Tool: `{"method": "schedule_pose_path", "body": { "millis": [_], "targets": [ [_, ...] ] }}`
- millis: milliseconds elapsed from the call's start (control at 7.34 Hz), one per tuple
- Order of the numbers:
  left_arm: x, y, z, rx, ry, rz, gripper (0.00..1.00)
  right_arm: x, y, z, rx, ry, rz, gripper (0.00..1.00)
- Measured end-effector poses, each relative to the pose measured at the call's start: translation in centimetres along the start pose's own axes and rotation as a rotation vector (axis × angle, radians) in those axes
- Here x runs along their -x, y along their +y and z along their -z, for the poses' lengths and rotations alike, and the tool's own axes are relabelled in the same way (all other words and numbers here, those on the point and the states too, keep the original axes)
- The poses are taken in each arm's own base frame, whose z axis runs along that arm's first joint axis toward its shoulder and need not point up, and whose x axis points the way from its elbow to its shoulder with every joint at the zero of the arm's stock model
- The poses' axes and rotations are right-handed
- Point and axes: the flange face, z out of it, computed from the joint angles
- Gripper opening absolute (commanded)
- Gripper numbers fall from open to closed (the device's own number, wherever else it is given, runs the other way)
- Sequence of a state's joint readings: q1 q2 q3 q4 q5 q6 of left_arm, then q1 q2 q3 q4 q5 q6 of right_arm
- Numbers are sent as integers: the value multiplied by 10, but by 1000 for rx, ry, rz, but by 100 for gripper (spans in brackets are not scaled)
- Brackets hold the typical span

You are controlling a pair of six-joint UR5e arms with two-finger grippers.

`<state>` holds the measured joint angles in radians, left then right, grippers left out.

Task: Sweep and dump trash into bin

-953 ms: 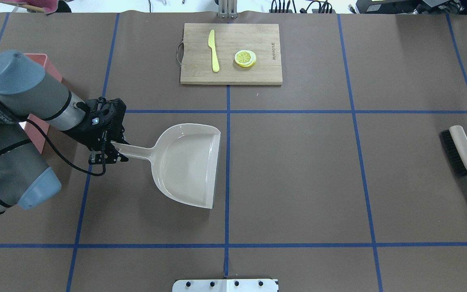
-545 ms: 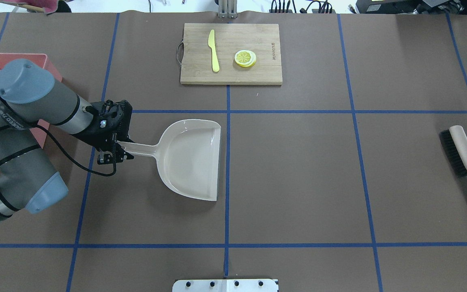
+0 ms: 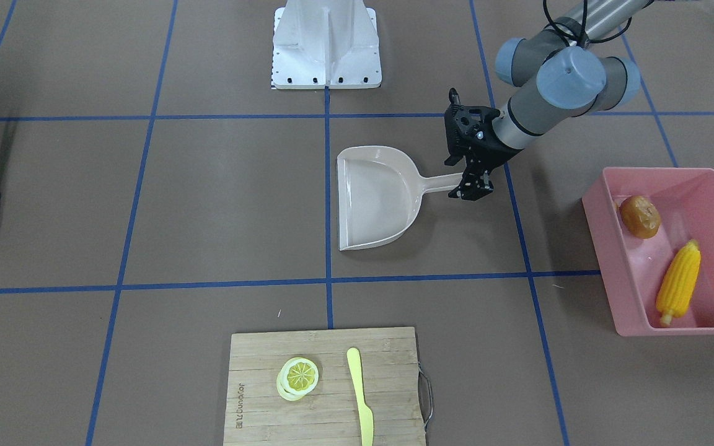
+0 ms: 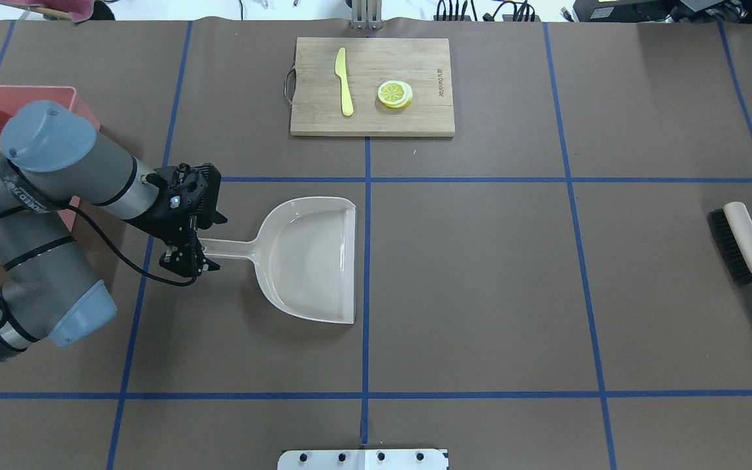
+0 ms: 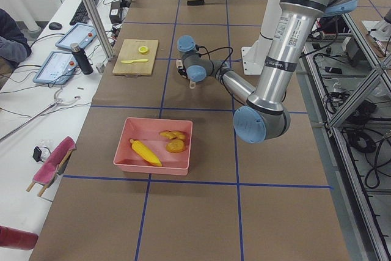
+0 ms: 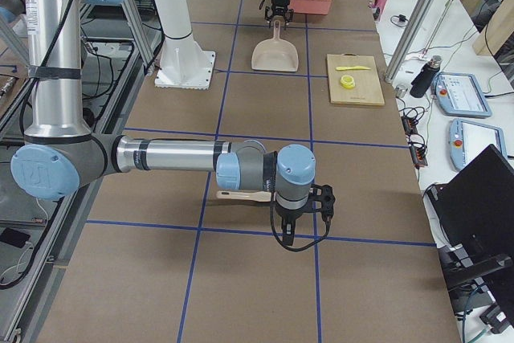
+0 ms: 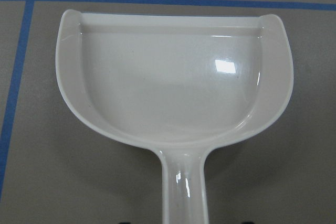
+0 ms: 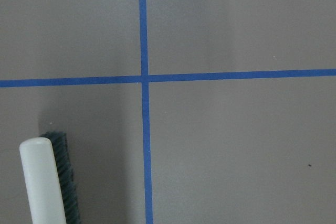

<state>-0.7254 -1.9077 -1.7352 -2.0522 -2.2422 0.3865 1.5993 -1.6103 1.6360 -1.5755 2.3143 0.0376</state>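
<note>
The pink bin (image 3: 617, 272) stands at the table's left end. In it lie the yellow corn cob (image 3: 679, 282) and the brown potato (image 3: 640, 217). The tan ginger root (image 5: 173, 134) shows only in the exterior left view. The beige dustpan (image 4: 311, 261) lies flat and empty on the table. My left gripper (image 4: 209, 245) is at the end of its handle, its fingers spread wider than the handle, so it is open. My right gripper (image 6: 301, 214) shows only in the exterior right view, above the brush (image 4: 741, 241); it is open.
A wooden cutting board (image 4: 415, 121) at the far middle carries a pale yellow knife (image 4: 344, 81) and a lemon slice (image 4: 394, 93). The brush lies at the table's right edge. The robot's base plate (image 4: 363, 459) is at the near edge.
The dustpan has gone from tilted to lying flat and straight on the table. My left gripper's fingers have spread apart off the handle.
</note>
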Motion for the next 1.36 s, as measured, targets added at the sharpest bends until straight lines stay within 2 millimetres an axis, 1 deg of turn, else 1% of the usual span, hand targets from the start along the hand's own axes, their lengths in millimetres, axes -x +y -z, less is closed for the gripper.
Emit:
{"method": "schedule_pose_path", "body": {
  "millis": [136,272,409,545,681,817,953,1089,1226,1362],
  "targets": [
    [0,-3,10,-14,-13,-7,99,-1,2,-2,4,-5,-9,100],
    [0,4,30,-21,-43,0,99,-3,3,-4,8,-8,-12,100],
    [9,32,61,8,-91,57,99,-5,5,-6,11,-4,-11,100],
    [24,77,96,70,-145,204,99,-7,6,-7,13,0,-10,100],
    [38,137,132,131,-200,458,99,-8,7,-8,13,2,-10,100],
    [44,199,164,164,-263,734,99,-8,7,-8,13,4,-9,100],
    [43,257,192,180,-323,958,99,-8,7,-8,14,4,-8,100],
    [37,311,216,188,-366,1118,99,-8,7,-8,14,4,-8,100],
    [30,357,231,191,-361,1248,99,-8,7,-8,14,3,-8,100],
    [27,391,234,197,-320,1356,99,-8,7,-8,15,3,-9,100]
  ]
}}
